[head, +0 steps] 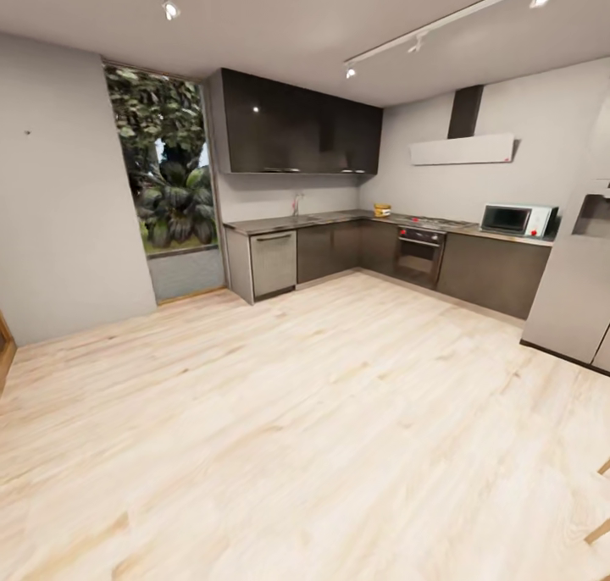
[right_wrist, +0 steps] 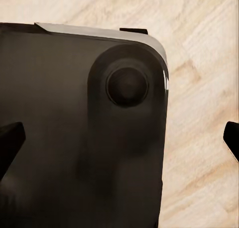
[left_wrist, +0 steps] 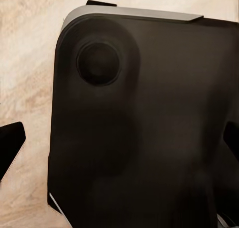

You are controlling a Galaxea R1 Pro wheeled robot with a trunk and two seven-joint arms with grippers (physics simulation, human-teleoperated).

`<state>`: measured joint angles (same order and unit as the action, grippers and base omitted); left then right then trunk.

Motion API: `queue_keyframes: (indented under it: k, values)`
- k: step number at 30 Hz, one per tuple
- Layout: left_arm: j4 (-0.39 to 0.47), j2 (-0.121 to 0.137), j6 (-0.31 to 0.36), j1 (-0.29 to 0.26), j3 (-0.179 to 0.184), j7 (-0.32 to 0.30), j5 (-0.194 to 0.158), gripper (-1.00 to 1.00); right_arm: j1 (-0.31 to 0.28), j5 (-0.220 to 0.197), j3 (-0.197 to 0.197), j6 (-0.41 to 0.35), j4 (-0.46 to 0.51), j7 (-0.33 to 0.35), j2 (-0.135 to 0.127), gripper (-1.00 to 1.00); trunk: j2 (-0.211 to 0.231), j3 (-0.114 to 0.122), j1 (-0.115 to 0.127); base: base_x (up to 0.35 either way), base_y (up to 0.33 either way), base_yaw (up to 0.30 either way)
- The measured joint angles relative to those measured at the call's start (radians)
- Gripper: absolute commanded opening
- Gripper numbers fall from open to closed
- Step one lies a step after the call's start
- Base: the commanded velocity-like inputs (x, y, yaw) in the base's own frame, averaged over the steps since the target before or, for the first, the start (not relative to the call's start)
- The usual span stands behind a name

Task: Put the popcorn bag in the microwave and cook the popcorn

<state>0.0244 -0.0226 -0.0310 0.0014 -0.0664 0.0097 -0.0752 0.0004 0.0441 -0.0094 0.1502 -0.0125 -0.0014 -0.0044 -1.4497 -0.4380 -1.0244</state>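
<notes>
Across a wide wood floor [head: 322, 412], the popcorn bag [head: 382, 210] sits on the countertop [head: 339, 218] in the far corner, well apart from the microwave [head: 518, 220] further right. Both wrist views look down on the robot's dark base [left_wrist: 144, 123]; each gripper's jaws stand wide apart, holding nothing

Counts, all relative to the countertop [head: 339, 219]: 1 microwave [head: 518, 220] on its right end, 1 popcorn bag [head: 382, 210] at its corner, 1 oven [head: 418, 256] and 1 dishwasher [head: 273, 263] under it, 1 range hood [head: 463, 149] above, 1 fridge [head: 576, 284] beyond its right end.
</notes>
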Motion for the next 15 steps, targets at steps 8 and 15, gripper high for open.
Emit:
queue_keyframes:
  k: [8, 15]
  values:
    - [0.0, 0.001, 0.002, 0.0, 0.0, 0.0, 0.0, 1.0, 0.0, -0.002, -0.001, 0.0, 0.0, 0.0, 0.0, 1.0, 0.0, 0.0, 0.0, 0.322, 0.0, 0.0]
    - [-0.001, 0.002, 0.001, 0.0, 0.0, 0.0, 0.0, 1.0, 0.0, -0.002, -0.001, 0.0, 0.0, 0.0, 0.0, 1.0, 0.0, 0.0, 0.0, 0.322, 0.0, 0.0]
